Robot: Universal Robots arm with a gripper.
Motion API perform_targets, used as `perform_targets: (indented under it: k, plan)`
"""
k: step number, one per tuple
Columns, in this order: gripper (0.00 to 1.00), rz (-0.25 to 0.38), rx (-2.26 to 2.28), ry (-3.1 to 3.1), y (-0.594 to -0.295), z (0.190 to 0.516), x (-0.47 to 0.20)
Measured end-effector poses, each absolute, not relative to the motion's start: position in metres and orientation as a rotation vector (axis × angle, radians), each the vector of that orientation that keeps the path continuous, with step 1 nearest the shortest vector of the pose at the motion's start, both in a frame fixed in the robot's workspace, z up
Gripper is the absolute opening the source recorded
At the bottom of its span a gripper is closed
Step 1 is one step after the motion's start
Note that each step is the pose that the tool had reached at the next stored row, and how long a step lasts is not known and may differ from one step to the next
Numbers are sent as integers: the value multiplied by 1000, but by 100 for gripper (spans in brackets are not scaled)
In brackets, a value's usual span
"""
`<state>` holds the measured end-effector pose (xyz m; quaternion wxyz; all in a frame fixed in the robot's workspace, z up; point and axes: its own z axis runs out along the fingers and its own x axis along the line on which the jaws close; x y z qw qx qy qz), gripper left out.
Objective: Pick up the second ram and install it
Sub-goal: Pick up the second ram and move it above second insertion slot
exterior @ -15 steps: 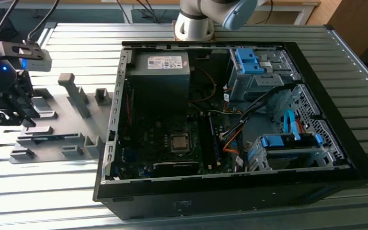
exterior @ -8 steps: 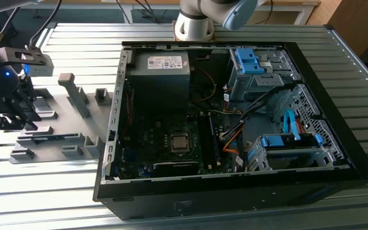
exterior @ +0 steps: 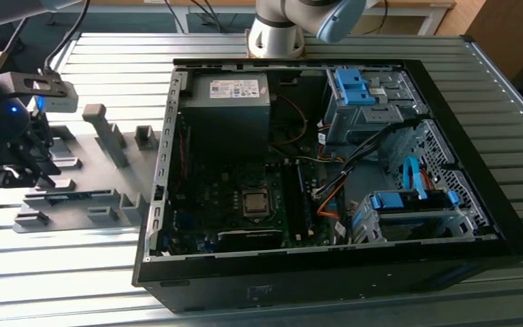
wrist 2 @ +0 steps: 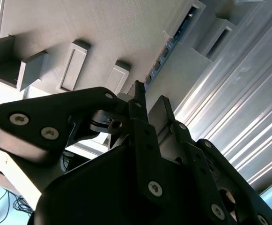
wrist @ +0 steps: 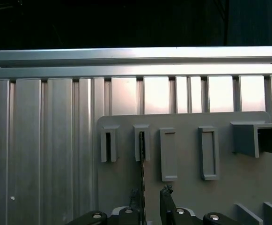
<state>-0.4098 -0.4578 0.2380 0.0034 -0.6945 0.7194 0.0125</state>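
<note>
The second ram [wrist: 142, 164] stands on edge in the slotted blocks of the grey fixture plate [wrist: 187, 197], a thin dark strip seen edge-on. In the second wrist view the second ram [wrist 2: 169, 44] shows as a dark green board running along its slot. My gripper [wrist: 150, 191] is open right at the stick's near end, with one finger [wrist: 135, 196] close beside it and the other finger [wrist: 166, 193] standing apart. In the exterior view my gripper [exterior: 11, 174] hangs over the plate's far left, beside the second ram [exterior: 66, 198].
The open computer case [exterior: 334, 170] lies to the exterior view's right of the fixture plate, with its motherboard [exterior: 252, 204] exposed, blue drive-bay clips [exterior: 353, 85] and cables. Upright grey blocks [exterior: 107, 133] rise from the plate. Everything rests on a ribbed aluminium table [exterior: 498, 102].
</note>
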Motion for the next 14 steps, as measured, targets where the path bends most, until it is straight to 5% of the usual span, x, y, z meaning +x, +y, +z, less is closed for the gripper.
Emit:
perform_targets:
  k: [14]
  plan:
    - [31,39,-2176,2255,-459,234,-410]
